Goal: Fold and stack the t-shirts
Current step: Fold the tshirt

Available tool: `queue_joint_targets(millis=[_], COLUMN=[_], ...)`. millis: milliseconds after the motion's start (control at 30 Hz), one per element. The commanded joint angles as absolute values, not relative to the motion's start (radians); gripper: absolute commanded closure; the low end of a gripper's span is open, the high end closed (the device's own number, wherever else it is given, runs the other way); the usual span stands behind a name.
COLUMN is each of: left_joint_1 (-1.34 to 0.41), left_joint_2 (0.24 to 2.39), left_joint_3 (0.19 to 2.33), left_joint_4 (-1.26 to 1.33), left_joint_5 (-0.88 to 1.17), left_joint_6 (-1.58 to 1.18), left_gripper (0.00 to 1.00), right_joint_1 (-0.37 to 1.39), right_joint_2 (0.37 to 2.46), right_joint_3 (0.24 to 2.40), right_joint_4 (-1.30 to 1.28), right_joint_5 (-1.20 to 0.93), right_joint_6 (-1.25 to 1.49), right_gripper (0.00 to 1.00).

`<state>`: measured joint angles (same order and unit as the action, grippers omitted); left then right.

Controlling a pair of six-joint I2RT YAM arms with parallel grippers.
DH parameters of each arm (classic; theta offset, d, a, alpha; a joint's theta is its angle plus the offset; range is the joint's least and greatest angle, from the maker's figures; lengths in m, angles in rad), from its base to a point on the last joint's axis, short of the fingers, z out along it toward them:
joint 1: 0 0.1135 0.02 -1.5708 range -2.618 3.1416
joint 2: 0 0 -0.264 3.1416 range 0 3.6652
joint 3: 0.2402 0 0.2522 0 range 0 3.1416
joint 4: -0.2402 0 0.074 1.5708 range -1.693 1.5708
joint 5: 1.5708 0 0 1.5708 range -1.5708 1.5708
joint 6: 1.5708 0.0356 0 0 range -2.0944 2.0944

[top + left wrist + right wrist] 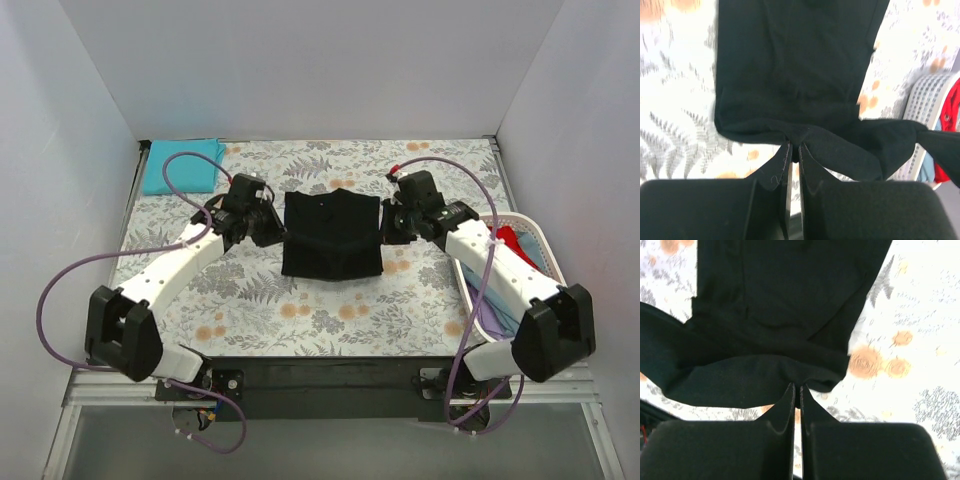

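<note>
The black t-shirt (331, 236) lies folded at the table's centre. The left gripper (794, 151), jaws closed, pinches its 9 o'clock edge. The right gripper (796, 389), also closed, pinches its 3 o'clock edge. Bare floral covering (300, 310) spreads toward 6 o'clock. A teal t-shirt (182, 165) lies at 11 o'clock. At 4 o'clock the white basket (927, 97) holds a red t-shirt (952, 115) and a light-blue t-shirt (926, 167).

My top camera looked down from behind my bases over the whole table (262, 312). My wrist cameras sat close at the left and right edges of the black t-shirt (331, 236), which all three views shared.
</note>
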<state>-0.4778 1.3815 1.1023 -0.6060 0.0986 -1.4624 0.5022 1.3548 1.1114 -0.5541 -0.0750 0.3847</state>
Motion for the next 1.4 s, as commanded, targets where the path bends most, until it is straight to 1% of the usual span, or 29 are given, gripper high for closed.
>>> queue_joint_targets(millis=[0,233,500,967,1067,1167,1233,1300,1367], left_joint_1=[-0.440,-0.387,-0.336,-0.282,-0.281,-0.281,-0.279,-0.282,-0.290], left_joint_2=[1.461,1.633,1.767,1.847,1.842,1.767,1.708,1.596,1.475], left_joint_3=[1.204,1.308,1.459,1.615,1.632,1.540,1.418,1.327,1.194], left_joint_4=[-0.539,-0.474,-0.437,-0.446,-0.460,-0.446,-0.431,-0.407,-0.399], left_joint_5=[0.160,0.189,0.229,0.259,0.270,0.294,0.295,0.301,0.308], left_joint_6=[-1.410,-1.420,-1.436,-1.440,-1.439,-1.459,-1.474,-1.485,-1.502], left_gripper=[1.00,1.00,1.00,1.00,1.00,1.00,1.00,1.00,1.00], right_joint_1=[0.471,0.404,0.370,0.336,0.334,0.334,0.339,0.354,0.374], right_joint_2=[1.425,1.595,1.732,1.827,1.816,1.767,1.700,1.611,1.536], right_joint_3=[1.202,1.339,1.491,1.660,1.658,1.596,1.508,1.392,1.300], right_joint_4=[-0.496,-0.469,-0.456,-0.439,-0.440,-0.440,-0.439,-0.430,-0.414], right_joint_5=[-0.084,-0.120,-0.164,-0.199,-0.215,-0.236,-0.238,-0.233,-0.223], right_joint_6=[0.353,0.336,0.324,0.318,0.322,0.331,0.337,0.348,0.356], right_gripper=[0.99,0.99,0.99,0.99,0.99,0.99,0.99,0.99,0.99])
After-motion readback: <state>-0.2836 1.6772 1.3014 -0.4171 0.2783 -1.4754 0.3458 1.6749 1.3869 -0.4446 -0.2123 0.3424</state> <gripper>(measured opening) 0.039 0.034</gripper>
